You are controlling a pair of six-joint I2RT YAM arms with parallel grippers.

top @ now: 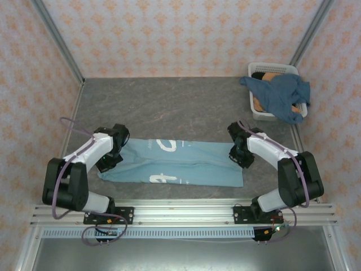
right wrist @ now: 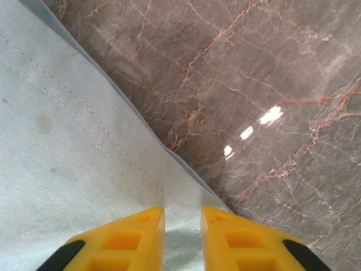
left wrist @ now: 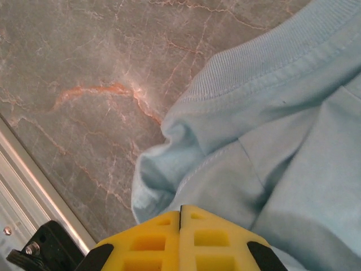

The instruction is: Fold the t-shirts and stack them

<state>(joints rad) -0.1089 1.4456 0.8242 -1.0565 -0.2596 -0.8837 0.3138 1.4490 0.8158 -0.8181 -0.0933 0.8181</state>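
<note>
Along the near side of the bench (top: 180, 107) lies the light blue t-shirt (top: 175, 164), folded into a long band. At its left end the left hand (left wrist: 180, 212) is pressed together against bunched collar cloth. Over its right corner the right hand (right wrist: 182, 212) has its fingers slightly apart. Far right, a darker t-shirt (top: 279, 96) drapes over the basket (top: 274, 69).

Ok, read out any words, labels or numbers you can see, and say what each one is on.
On the light blue t-shirt: white lettering, folded so only partial strokes show; not readable.
On the white basket, the darker t-shirt and the table: no text visible.
</note>
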